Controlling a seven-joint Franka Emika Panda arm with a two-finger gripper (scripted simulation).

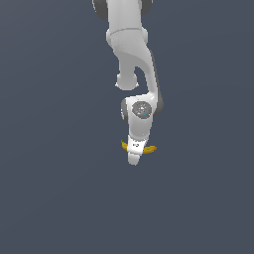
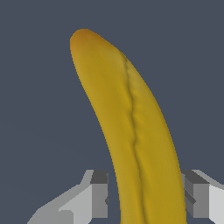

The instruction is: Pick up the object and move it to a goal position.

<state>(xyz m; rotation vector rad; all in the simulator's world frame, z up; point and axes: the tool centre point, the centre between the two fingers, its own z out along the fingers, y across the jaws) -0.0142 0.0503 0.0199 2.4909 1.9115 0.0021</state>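
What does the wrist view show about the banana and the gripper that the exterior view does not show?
Only the wrist view shows the two fingers on either side of the banana, with a gap visible only at the left side, plus the seam along its skin and its brownish tip. Only the exterior view shows the white arm reaching down, with the gripper hiding the banana's middle, so just its two ends stick out. Both show the yellow banana between the fingers against a plain dark grey background.

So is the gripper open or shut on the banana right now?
Shut. In the wrist view the fingers stand either side of the banana closed on it.
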